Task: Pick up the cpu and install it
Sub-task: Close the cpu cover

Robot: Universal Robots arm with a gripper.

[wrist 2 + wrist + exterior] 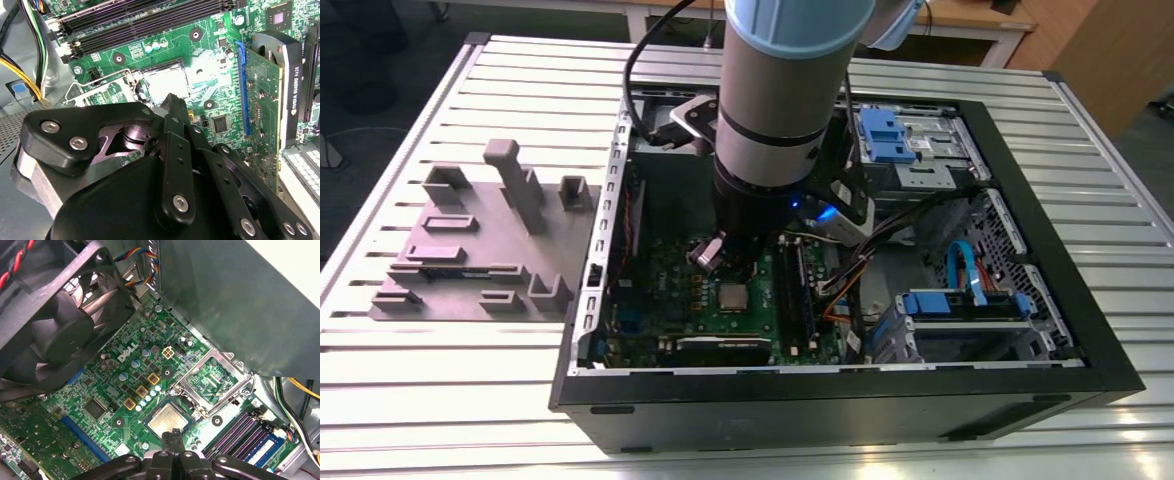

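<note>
Chip: the cpu [167, 419] lies flat in the socket, right under the gripper [175, 436].
Fingers: pressed together, holding nothing.

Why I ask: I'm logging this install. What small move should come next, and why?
Probably lift the gripper straight up. The chip already sits flat in place, the fingers are together above it holding nothing, and the hinged frame stands open.
</note>
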